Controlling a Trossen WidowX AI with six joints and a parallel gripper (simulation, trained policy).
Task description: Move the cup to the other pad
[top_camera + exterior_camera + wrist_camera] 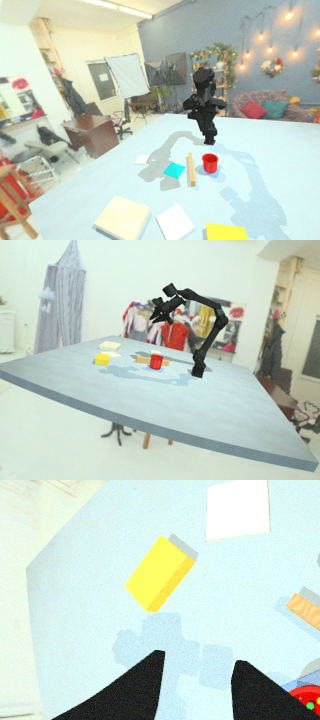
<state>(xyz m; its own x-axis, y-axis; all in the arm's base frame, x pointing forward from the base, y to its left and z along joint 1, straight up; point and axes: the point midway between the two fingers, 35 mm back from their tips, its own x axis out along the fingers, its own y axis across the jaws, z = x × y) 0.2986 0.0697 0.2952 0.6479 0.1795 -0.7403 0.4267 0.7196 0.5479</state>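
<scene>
The red cup stands upright on the blue pad. Green and yellow marbles show inside it at the lower right corner of the wrist view, where the cup is cut off. The cyan pad lies bare on the far side of the wooden bar from the cup. My gripper is partly open with nothing between its fingers. It is high above the table, tilted downward, and not touching the cup. In the wrist view the cup is to the right of the fingers.
The wooden bar lies between the two pads. A yellow block, a white tile, a cream block and a small white tile also lie on the table.
</scene>
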